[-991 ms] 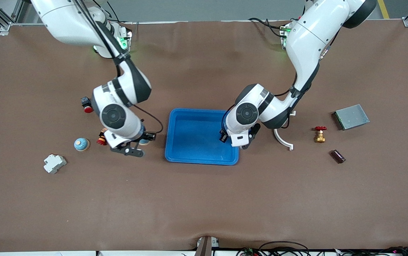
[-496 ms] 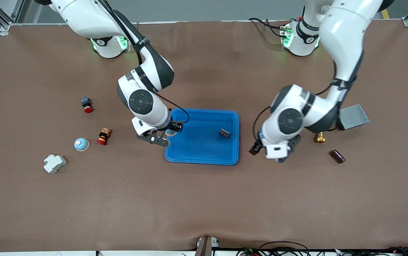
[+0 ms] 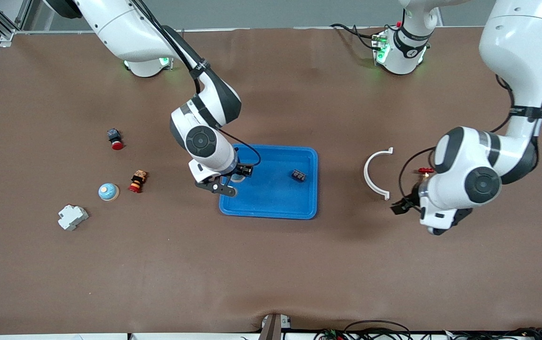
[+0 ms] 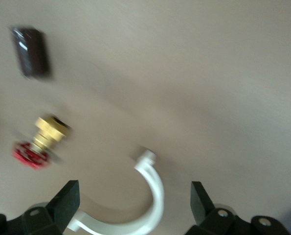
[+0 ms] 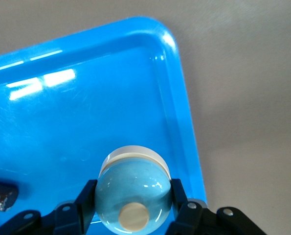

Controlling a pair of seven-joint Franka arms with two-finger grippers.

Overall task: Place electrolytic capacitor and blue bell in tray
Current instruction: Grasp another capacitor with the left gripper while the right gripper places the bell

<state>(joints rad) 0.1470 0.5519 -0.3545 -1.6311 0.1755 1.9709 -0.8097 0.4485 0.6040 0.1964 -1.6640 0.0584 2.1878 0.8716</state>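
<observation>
One tray [image 3: 271, 200] is seen mid-table. One blue bell [image 5: 132, 196], button toward the wrist camera, is clamped by the right gripper [image 5: 132, 208] over it. The left gripper [image 4: 135, 200] hangs wide open, empty. One capacitor [image 4: 32, 51] lies flat, at eleven o'clock from that gripper in the left wrist view.

Seen from the left arm's wrist: the left gripper [image 4: 135, 198] hangs over the brown table [image 4: 209, 73], its two dark fingers [image 4: 67, 200] spread wide apart. Between them lies a white curved clip [image 4: 152, 203]. Near it sits a brass valve with a red handwheel [image 4: 40, 142]. The maroon electrolytic capacitor [image 4: 32, 51] lies apart from both.
</observation>
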